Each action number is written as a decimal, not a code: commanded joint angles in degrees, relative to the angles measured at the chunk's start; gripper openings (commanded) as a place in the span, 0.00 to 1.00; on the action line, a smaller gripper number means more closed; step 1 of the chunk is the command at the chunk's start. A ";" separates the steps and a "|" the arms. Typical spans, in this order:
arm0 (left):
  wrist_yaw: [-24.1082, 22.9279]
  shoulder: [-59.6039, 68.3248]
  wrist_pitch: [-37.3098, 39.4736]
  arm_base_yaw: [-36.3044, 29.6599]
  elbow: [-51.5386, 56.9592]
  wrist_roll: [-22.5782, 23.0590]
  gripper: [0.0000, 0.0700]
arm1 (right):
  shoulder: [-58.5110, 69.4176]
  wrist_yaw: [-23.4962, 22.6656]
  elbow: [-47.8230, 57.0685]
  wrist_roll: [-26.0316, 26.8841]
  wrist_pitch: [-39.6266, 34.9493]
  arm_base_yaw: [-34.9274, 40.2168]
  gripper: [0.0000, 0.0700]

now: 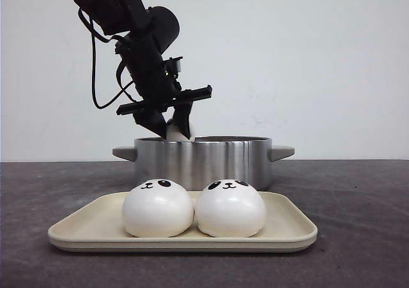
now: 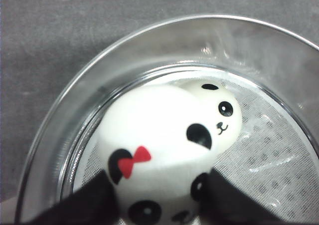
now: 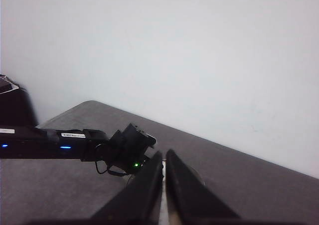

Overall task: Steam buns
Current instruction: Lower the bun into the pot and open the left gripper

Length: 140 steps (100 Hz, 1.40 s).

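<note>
Two white panda buns (image 1: 158, 207) (image 1: 230, 208) sit side by side on the cream tray (image 1: 287, 234) at the front. My left gripper (image 1: 174, 127) is opening around a third panda bun (image 2: 154, 155) with a red bow, just above the rim of the steel steamer pot (image 1: 201, 160); its white top shows between the fingers (image 1: 176, 132). In the left wrist view a fourth bun (image 2: 222, 112) lies on the mesh floor of the pot (image 2: 259, 160), partly hidden by the one with the bow. My right gripper (image 3: 164, 185) is shut and empty, high above the table.
The steamer pot has two side handles (image 1: 281, 152) and stands behind the tray. The dark grey table (image 1: 358, 192) runs to a white wall. The left arm (image 3: 75, 144) shows in the right wrist view.
</note>
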 commanded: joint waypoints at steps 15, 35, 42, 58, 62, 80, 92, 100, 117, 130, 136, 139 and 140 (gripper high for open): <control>0.07 1.75 -0.20 -0.28 1.40 -0.46 0.66 | 0.57 0.04 1.27 0.63 0.59 0.57 0.00; 0.07 1.75 -0.22 -0.28 1.40 -0.48 0.74 | 0.57 0.04 1.29 0.68 0.57 0.57 0.00; 0.07 1.75 -0.20 -0.28 1.40 -0.48 0.80 | 0.59 0.04 1.27 0.68 0.57 0.55 0.00; 0.09 1.49 -0.92 -0.28 1.77 -0.55 0.87 | 0.61 0.04 1.27 0.68 0.39 0.57 0.00; 0.07 1.38 -2.47 -0.28 2.60 -0.52 0.87 | 0.66 0.07 1.27 0.68 0.09 0.55 0.00; 0.04 1.36 -11.10 -0.31 10.80 -0.50 0.85 | 2.03 0.09 -0.17 0.68 -2.05 0.55 0.00; 0.02 0.39 -15.17 -0.39 17.66 -0.55 0.85 | 3.56 0.07 -2.40 0.72 -2.32 0.55 0.00; 0.02 -1.11 -17.05 -0.50 21.49 -0.55 0.85 | 4.61 0.07 -4.48 2.38 -1.81 0.55 0.00; 0.02 -8.41 -19.93 -0.48 23.23 0.07 0.85 | 7.17 0.02 -10.29 7.17 2.16 0.55 0.00; 0.22 -15.17 -25.40 -0.28 23.23 -0.04 0.85 | 7.39 0.02 -17.16 8.96 7.23 0.09 0.00; 0.63 -18.27 -27.80 -0.28 23.23 0.13 0.85 | 7.37 0.00 -21.09 10.49 9.33 -0.15 0.00; 0.96 -20.11 -29.05 -0.28 23.23 0.42 0.85 | 7.37 0.00 -23.10 11.23 10.16 -0.15 0.00; 1.07 -20.37 -29.24 -0.28 23.23 0.48 0.85 | 7.37 0.00 -23.80 11.47 10.45 -0.15 0.00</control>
